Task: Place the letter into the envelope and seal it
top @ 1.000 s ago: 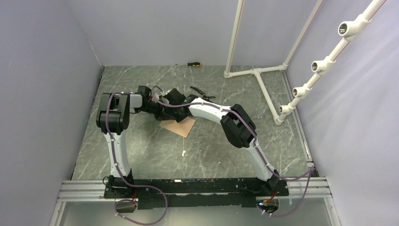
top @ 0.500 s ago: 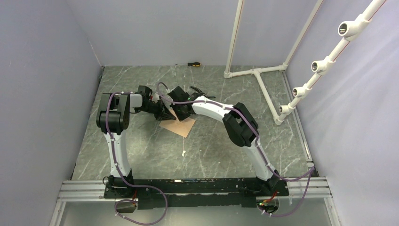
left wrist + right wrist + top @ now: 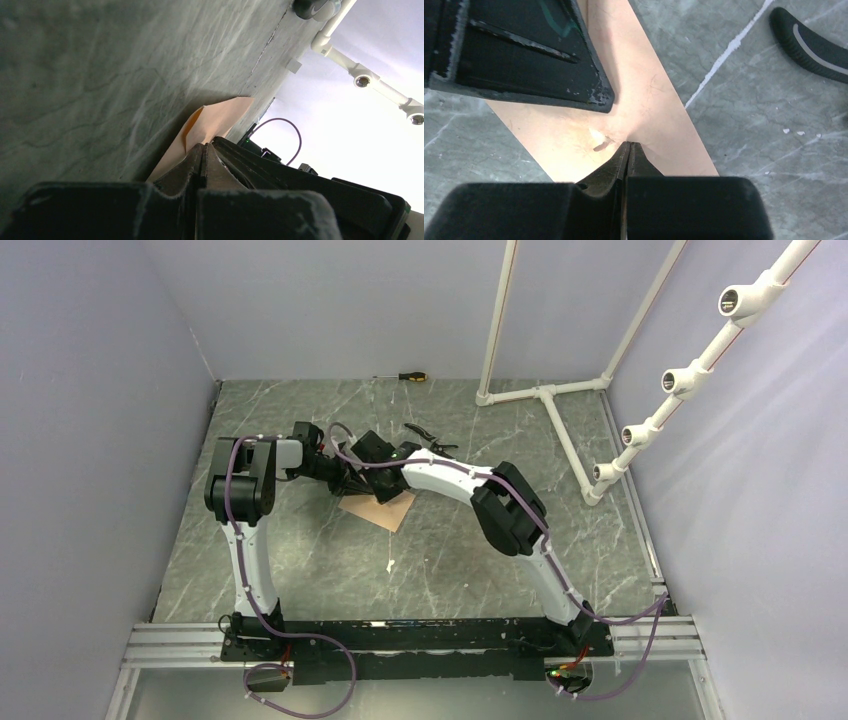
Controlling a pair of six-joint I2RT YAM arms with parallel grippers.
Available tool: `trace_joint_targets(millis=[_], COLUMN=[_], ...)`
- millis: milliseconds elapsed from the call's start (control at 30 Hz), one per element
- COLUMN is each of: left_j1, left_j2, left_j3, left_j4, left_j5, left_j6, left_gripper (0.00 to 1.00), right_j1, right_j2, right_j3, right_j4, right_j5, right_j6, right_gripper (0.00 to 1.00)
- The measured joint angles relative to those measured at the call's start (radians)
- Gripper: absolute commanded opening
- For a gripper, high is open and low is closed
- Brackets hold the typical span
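One kraft-brown paper, which I take for the envelope (image 3: pixel 380 508), lies flat on the marble table. It fills the middle of the right wrist view (image 3: pixel 644 100), with a small dent near my fingertips. In the left wrist view (image 3: pixel 220 117) it shows a pale face with an orange sliver at a fold. I see no separate letter. My left gripper (image 3: pixel 345 480) (image 3: pixel 204 146) is shut, tip at the envelope's far-left edge. My right gripper (image 3: pixel 372 483) (image 3: pixel 626 145) is shut, tip pressed onto the paper, just beside the left fingers (image 3: pixel 524 55).
Black pliers (image 3: pixel 430 437) (image 3: pixel 809 45) lie just behind the grippers. A screwdriver (image 3: pixel 412 376) lies at the back wall. A white pipe frame (image 3: pixel 545 395) stands at the back right. A small white scrap (image 3: pixel 390 564) lies in front of the envelope.
The right wrist swung a little toward the back half a second ago and has come back down onto the envelope. The left arm and the envelope have barely moved.
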Motion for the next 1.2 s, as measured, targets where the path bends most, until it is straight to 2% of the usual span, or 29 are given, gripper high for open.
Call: trace_joint_targets(millis=[300,633,1000,1200], left_j1=[0.0,0.0,0.0,0.0], left_j2=[0.0,0.0,0.0,0.001], left_j3=[0.0,0.0,0.0,0.0], left_j4=[0.0,0.0,0.0,0.0], left_j5=[0.0,0.0,0.0,0.0], left_j6=[0.0,0.0,0.0,0.001], left_gripper=[0.03,0.03,0.03,0.03], right_j1=[-0.002,-0.002,-0.01,-0.013], right_j2=[-0.001,0.013,0.032,0.099], right_j3=[0.008,0.028,0.067,0.175], right_j4=[-0.04,-0.053,-0.089,-0.103], right_j5=[-0.004,-0.06,-0.053,-0.053], right_j6=[0.028,0.029,0.052,0.054], right_gripper=[0.03,0.11,0.12,0.15])
